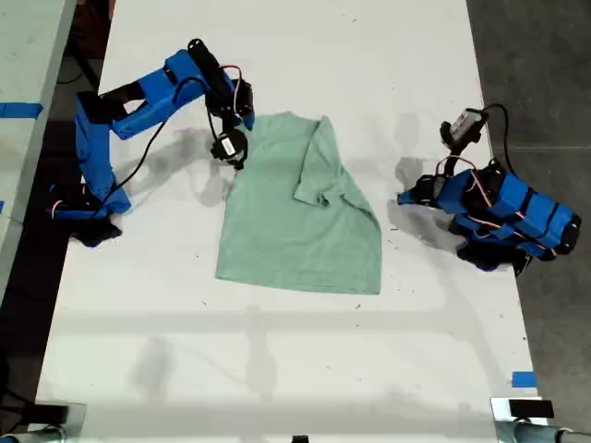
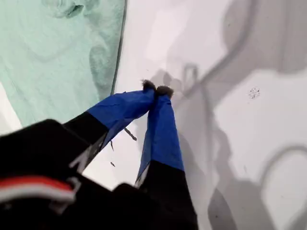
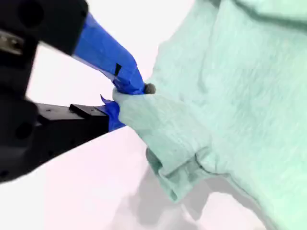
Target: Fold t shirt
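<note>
Mint t shirt (image 3: pixel 230 96) is clamped in my second tool (image 3: pixel 125 98); my first tool (image 2: pixel 157 90), pressed together, sits apart.

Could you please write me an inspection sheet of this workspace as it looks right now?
Surface: white table, bare apart from small dark specks and shadows.
Job's things: mint-green t shirt lies mid-table, one sleeve side already folded over the body; the other sleeve is pinched and lifted.
Clutter: nothing seen.
Grippers: my first gripper is shut and empty over bare table beside the shirt's edge; my second gripper is shut on the t shirt.
Cables: thin wires run along both arms, clear of the cloth.
Surroundings: blue tape marks near the table's edges; dark floor on the exterior view's right.
</note>
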Controlling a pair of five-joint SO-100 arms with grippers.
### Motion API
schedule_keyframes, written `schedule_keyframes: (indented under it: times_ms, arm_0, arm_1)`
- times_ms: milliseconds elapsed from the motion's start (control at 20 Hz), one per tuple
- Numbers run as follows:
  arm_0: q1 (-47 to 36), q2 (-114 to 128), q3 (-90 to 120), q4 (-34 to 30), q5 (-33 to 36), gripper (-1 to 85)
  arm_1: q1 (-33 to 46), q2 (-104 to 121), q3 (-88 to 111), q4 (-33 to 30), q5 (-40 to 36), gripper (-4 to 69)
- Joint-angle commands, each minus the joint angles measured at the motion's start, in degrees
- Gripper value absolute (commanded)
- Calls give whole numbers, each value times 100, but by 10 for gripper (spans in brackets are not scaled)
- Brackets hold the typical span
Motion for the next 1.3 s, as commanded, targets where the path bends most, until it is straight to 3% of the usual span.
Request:
schedule_keyframes:
  times_ms: [0,300,350,400,450,600,750,800,900,1050,1200,1250]
  arm_0:
    - [642,167,-466,-149,-352,-3]
    - [1688,-149,-466,-2171,-448,-3]
    - [1767,-202,-457,-2399,-457,100]
    - [1775,-264,-457,-2514,-439,269]
    - [1714,-281,-431,-2540,-439,321]
    - [1310,211,-299,-2232,-448,140]
    - [571,1538,149,-1521,-554,121]
    - [264,2136,492,-1310,-598,61]
    - [-79,3542,1626,-1485,-360,24]
    - [-185,6223,4632,-2707,-211,-2]
    - [-167,9765,8965,-4720,-255,-3]
    - [-229,10731,10028,-4799,-255,-3]
  arm_1:
    - [18,53,220,-26,0,5]
    - [9,53,220,-26,9,5]
    - [9,53,220,-26,9,5]
    - [9,53,220,-26,9,5]
    - [9,53,220,-26,0,5]
    - [0,53,220,-26,0,5]
    - [9,53,220,-26,-18,5]
    - [9,53,220,-26,-18,5]
    - [9,53,220,-26,-18,5]
    - [9,53,220,-26,-18,5]
    - [18,53,220,-35,-9,5]
    - [26,53,220,-35,-9,5]
